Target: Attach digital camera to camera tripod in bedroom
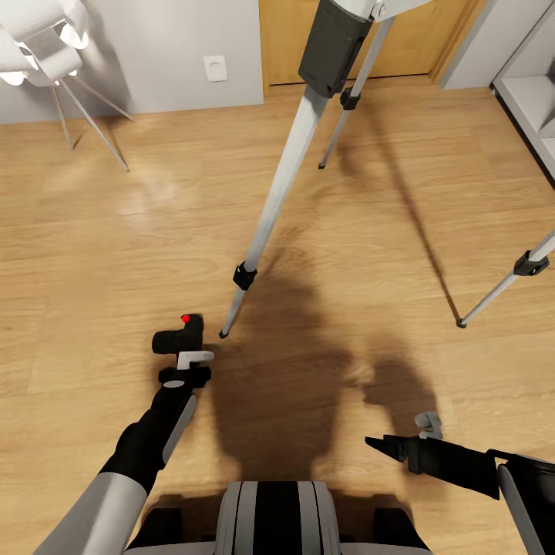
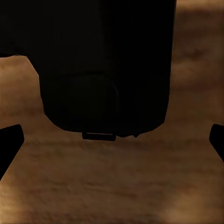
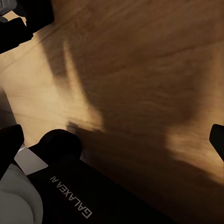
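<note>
The digital camera (image 1: 179,337), black with a red button on top, sits low over the wood floor just beyond my left gripper (image 1: 190,359). In the left wrist view the camera (image 2: 105,70) is a large dark block close in, and the two fingertips (image 2: 10,142) stand wide apart at the picture's edges, so the left gripper (image 2: 112,140) is open. I cannot tell whether the camera rests on the floor. The camera tripod (image 1: 281,185) stands ahead, a black leg joint at the top centre and one foot near the camera. My right gripper (image 1: 401,441) hangs open and empty over the floor.
A white lamp on thin legs (image 1: 46,54) stands at the far left by the grey wall. A wooden door (image 1: 408,38) is behind the tripod, and a grey shelf (image 1: 532,92) is at the right. Other tripod legs (image 1: 509,281) spread right. My own body (image 3: 70,196) shows beside the right gripper.
</note>
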You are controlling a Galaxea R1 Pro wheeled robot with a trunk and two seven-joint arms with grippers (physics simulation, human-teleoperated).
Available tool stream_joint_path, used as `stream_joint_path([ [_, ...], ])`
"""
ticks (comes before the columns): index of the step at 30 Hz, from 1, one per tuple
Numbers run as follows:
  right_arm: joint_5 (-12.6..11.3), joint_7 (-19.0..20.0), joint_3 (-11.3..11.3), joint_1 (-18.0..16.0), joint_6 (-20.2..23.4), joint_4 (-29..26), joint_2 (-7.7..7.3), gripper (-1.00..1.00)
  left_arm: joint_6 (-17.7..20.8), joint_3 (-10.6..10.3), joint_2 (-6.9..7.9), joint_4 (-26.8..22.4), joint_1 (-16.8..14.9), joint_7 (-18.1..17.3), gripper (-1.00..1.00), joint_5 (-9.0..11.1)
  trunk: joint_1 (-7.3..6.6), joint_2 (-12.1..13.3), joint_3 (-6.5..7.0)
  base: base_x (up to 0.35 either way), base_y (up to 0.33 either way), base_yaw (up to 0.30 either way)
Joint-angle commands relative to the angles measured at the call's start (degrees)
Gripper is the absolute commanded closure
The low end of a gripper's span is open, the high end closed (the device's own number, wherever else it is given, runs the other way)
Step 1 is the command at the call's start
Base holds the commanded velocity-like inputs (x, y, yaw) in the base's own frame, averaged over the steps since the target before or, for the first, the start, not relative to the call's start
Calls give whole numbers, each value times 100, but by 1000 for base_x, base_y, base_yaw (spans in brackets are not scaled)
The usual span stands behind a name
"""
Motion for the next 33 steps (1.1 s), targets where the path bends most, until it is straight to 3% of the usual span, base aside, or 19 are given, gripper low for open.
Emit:
stream_joint_path([
  [1,-11,10,-4,-2,29,-1,0,-100,22,-14,2,-6,-2,48,-100,44,-1,-1,-3,0,0,0],
  [33,-11,19,-5,-2,38,-1,-8,-100,7,-10,-9,-14,-2,51,-100,52,-1,-1,-3,35,0,0],
])
